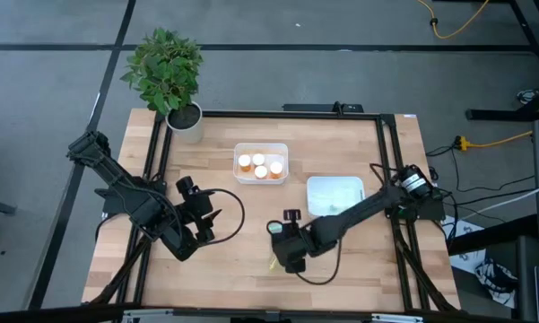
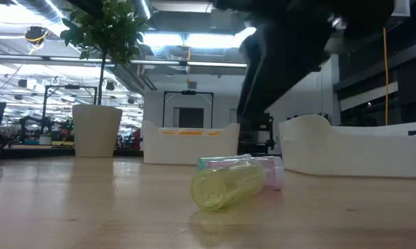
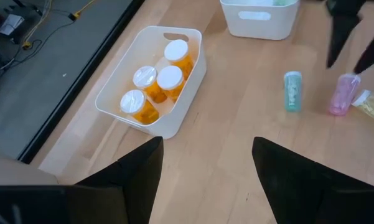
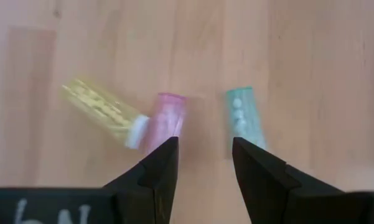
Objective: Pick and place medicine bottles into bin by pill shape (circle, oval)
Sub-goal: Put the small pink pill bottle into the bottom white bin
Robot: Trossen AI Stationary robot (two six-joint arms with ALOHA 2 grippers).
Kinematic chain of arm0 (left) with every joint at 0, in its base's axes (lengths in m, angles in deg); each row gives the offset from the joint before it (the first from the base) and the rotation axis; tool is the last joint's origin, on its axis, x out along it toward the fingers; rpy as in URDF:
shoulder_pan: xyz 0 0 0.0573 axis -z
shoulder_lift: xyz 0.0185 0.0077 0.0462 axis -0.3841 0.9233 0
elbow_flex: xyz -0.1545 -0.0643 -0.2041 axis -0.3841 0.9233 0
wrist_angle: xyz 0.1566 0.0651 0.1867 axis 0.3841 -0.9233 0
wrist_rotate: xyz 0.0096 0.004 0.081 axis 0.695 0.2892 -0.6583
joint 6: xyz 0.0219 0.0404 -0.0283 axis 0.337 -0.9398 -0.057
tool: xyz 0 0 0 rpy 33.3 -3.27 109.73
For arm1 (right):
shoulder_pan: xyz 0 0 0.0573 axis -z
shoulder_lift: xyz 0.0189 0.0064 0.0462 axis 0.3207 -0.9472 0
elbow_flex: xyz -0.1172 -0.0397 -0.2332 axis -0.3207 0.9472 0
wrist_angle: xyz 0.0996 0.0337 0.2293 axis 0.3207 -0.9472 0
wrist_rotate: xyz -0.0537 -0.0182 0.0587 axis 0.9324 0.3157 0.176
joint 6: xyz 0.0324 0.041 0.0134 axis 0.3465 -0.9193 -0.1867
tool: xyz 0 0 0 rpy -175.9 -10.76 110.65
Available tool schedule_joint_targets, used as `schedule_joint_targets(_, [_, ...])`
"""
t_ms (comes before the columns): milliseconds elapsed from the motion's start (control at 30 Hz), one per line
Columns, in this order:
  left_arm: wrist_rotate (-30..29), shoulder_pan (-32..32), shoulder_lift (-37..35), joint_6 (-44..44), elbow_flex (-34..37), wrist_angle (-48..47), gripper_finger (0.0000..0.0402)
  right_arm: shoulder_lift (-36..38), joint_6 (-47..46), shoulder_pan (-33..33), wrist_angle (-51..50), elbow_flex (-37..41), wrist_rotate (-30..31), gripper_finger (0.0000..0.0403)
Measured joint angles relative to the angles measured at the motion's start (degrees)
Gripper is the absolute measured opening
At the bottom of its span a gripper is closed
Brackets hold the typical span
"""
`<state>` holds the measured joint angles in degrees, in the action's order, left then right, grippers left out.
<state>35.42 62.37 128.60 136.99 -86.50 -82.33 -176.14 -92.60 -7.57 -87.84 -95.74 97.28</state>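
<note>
Four orange bottles (image 3: 154, 84) are sitting in the left bin (image 3: 174, 118). The yellow bottle (image 4: 102, 112), pink bottle (image 4: 165, 121) and teal bottle (image 4: 243, 118) are lying loose on the counter (image 1: 251, 224) beneath the right gripper (image 4: 202, 165), fingers parted, grasping nothing. The left gripper (image 3: 205, 174) is waiting, fingers released.

Both arms (image 1: 134, 202) matte black, jointed, w/ black cables; right hand (image 4: 202, 162) fingers wedge-shaped, white lettering below.
</note>
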Motion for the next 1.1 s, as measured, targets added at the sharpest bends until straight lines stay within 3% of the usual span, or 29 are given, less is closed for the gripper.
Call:
schedule_joint_targets(400, [0.0, 0.0, 0.0, 0.0, 0.0, 0.7, 0.0243, 0.5, -11.0, -4.3, 1.0, 0.3, -1.3, 0.016])
schedule_joint_targets(767, [0.0, 0.0, 0.0, 0.0, 0.0, 0.7, 0.0243, -0.9, -14.6, -4.5, -0.2, 0.5, 0.2, 0.028])
schedule_joint_targets(1000, [0.2, 0.0, 0.0, 0.0, 0.0, 0.7, 0.0243, -0.9, -17.3, -6.4, 0.3, 6.1, 2.7, 0.029])
schedule_joint_targets(1100, [0.2, 0.0, 0.0, 0.0, 0.0, 0.7, 0.0243, -0.8, -18.8, -9.3, 1.4, 9.2, 7.2, 0.0291])
